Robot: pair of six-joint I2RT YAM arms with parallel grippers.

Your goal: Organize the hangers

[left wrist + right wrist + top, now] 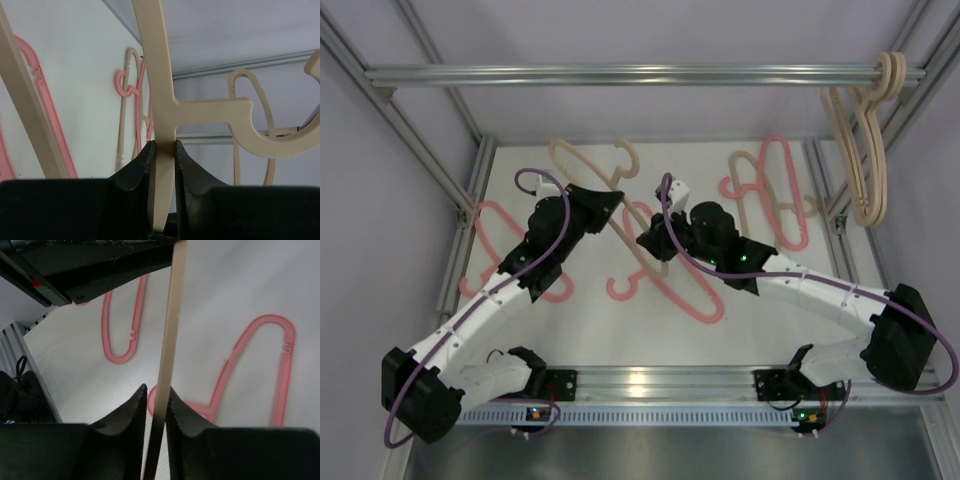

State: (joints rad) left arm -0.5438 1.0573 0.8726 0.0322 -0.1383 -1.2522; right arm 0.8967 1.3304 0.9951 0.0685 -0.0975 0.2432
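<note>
Left gripper [164, 146] and right gripper [156, 389] clamp the beige hanger [161, 75], running far-left to near-right, hook pointing away.

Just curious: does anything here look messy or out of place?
Pink hangers lie scattered on the table, while beige ones hang on the rail. Left gripper and right gripper both clamp one beige hanger.

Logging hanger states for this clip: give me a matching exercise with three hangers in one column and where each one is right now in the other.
Things:
1. beige hanger at centre
2. beige hangers at top right
3. pink hanger at far left

States:
A. lying on the table
B. hooked on the rail
C. clamped by both the left gripper and the right gripper

Pairs: 1-C, 2-B, 3-A
</note>
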